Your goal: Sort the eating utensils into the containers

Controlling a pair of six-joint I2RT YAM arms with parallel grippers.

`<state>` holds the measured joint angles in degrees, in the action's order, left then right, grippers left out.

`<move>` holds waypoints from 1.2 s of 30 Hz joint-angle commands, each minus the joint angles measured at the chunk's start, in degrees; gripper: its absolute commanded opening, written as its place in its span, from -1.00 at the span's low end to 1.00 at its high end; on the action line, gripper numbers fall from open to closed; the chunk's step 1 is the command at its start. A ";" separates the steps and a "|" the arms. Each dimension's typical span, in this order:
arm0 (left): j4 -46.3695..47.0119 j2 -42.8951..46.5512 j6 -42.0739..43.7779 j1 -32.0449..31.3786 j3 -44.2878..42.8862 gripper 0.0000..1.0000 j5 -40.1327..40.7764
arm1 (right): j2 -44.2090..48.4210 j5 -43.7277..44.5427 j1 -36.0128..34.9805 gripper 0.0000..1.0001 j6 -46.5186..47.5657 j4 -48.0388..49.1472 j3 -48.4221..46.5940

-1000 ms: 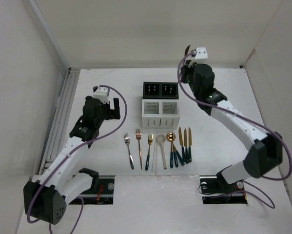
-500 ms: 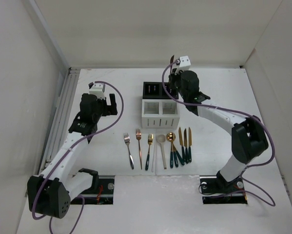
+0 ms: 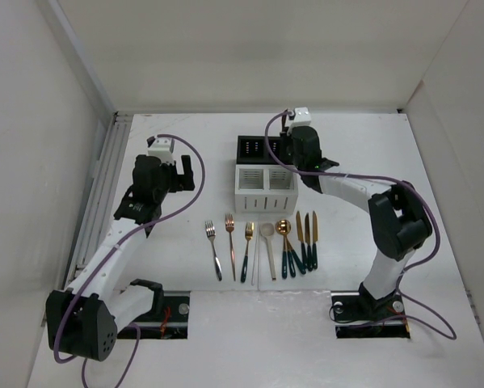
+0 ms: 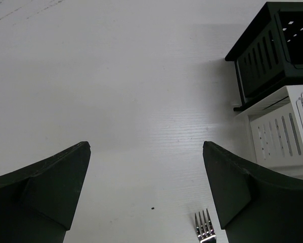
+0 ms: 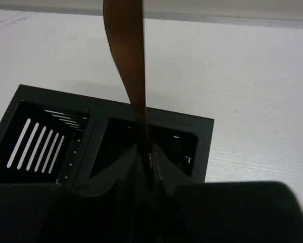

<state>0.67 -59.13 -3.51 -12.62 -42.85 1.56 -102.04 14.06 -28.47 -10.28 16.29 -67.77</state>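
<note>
My right gripper (image 5: 147, 154) is just opening to let go of a flat copper utensil (image 5: 128, 55) that stands upright over the right compartment of the black container (image 5: 55, 97). From above, that gripper (image 3: 284, 148) hangs right over the black container (image 3: 243, 148), behind the white container (image 3: 266, 202). Several other utensils lie in a row in front: a silver fork (image 3: 214, 250), a copper fork (image 3: 231, 242), a gold fork (image 3: 247, 246), a cream spoon (image 3: 268, 246), a gold spoon (image 3: 283, 242) and green-handled knives (image 3: 306, 238). My left gripper (image 4: 146, 147) stands open and empty above the table, with the silver fork's tines (image 4: 204, 230) by its right finger.
Both containers show at the right edge of the left wrist view, black container (image 4: 272, 55) behind white container (image 4: 283, 136). White walls enclose the table on three sides. A slotted rail (image 3: 104, 186) runs along the left edge.
My right arm has swung left and down from high at the back, bringing the copper utensil over the black container. The left arm shifted slightly back, then held still.
</note>
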 commanded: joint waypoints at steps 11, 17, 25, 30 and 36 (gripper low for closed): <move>1.88 0.42 -0.10 0.32 -2.06 0.83 -1.12 | 6.58 -0.62 0.26 0.01 -1.49 -3.73 -4.57; 0.04 0.42 3.15 0.32 -2.58 0.71 -4.72 | 17.21 7.54 -0.36 0.55 -2.02 -4.25 -2.55; -5.06 -2.21 1.15 -1.44 -4.08 0.61 -8.42 | 31.19 21.77 -5.80 0.96 -2.02 -11.01 0.79; -8.55 -3.87 -8.87 -5.99 -7.50 0.59 -2.64 | 32.95 34.34 -12.74 1.00 -6.05 -22.06 0.10; -20.15 -8.88 -16.33 -17.50 -7.09 0.48 1.86 | 34.01 35.59 -15.73 1.00 -21.14 -39.98 -2.37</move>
<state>-11.29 -66.30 -13.39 -26.11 -50.00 0.78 -69.25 45.39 -43.27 -21.43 -11.35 -68.40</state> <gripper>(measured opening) 0.741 0.998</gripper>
